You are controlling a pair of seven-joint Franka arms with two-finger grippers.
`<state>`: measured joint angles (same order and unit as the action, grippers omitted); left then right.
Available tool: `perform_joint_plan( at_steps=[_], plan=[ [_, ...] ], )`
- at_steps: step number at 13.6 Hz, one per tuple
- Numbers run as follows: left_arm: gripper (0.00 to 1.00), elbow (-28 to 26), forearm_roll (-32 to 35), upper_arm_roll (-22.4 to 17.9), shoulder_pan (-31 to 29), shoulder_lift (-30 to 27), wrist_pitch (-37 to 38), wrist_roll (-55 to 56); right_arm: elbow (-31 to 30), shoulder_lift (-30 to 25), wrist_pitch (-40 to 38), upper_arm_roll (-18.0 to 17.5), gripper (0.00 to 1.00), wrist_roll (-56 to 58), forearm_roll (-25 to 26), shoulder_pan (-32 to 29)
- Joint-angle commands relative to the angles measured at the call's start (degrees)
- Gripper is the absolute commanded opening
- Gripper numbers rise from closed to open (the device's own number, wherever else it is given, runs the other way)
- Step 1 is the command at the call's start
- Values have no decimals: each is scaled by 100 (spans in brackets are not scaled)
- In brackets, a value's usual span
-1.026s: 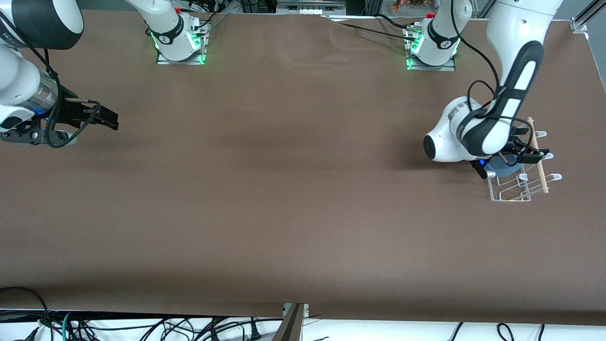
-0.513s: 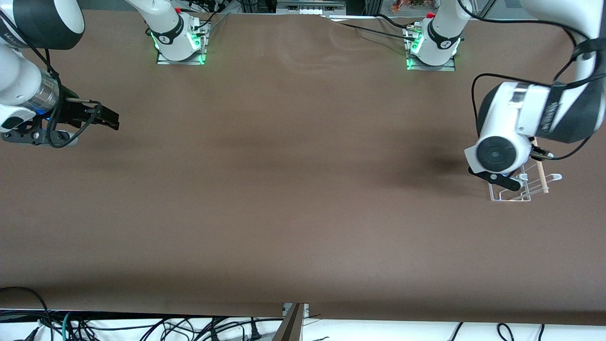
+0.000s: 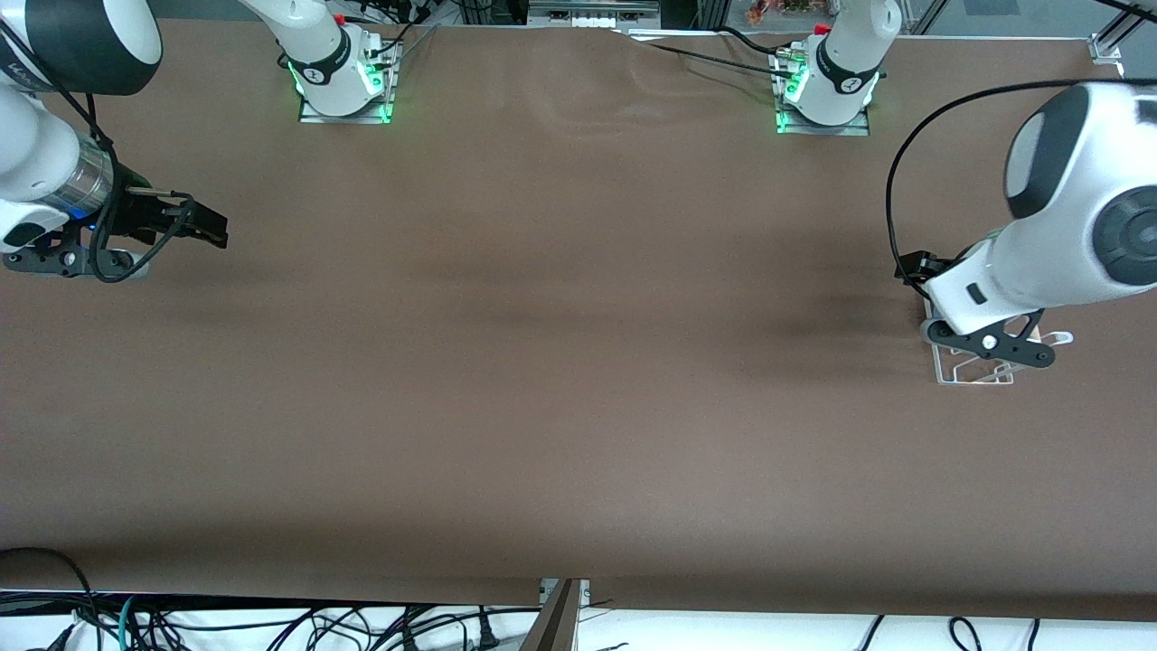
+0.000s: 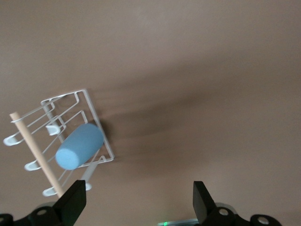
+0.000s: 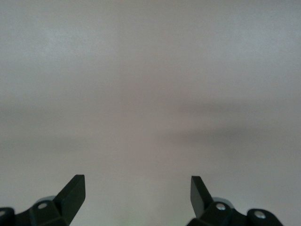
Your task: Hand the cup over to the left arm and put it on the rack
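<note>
1. We see the small light-blue tapered plastic cup [image 4: 79,146] lying on its side in the small white wire rack [image 4: 96,114], beside its pale wooden dowel [image 4: 36,148], at the left arm's end of the table [image 3: 542,362].
2. The left gripper [image 4: 138,202] hangs above the table near the rack, fingers spread wide, empty.
3. In the front view the cup appears hidden by the left arm [image 3: 1058,244].
4. The right gripper [image 5: 137,194] waits, wide open, empty.
</note>
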<state>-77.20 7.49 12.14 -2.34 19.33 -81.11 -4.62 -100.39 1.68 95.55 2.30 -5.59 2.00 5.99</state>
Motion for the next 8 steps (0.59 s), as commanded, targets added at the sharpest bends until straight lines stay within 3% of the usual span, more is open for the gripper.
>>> perform_joint_plan(
  at_steps=[1,3,5,8],
  plan=[
    [100,232,-301,60,-65,-209,42,110,-51,-62,-19,-28,99,14,81,-2],
    [100,-265,-449,-44,75,-638,-465,145,-51,-62,-19,-28,99,14,81,7],
    [100,-1310,-555,-412,277,-1332,-1290,172,-51,-62,-27,-36,99,14,81,7],
    [100,-2104,-801,-616,269,-2037,-1531,189,-51,-62,-28,-36,99,14,81,25]
  ],
)
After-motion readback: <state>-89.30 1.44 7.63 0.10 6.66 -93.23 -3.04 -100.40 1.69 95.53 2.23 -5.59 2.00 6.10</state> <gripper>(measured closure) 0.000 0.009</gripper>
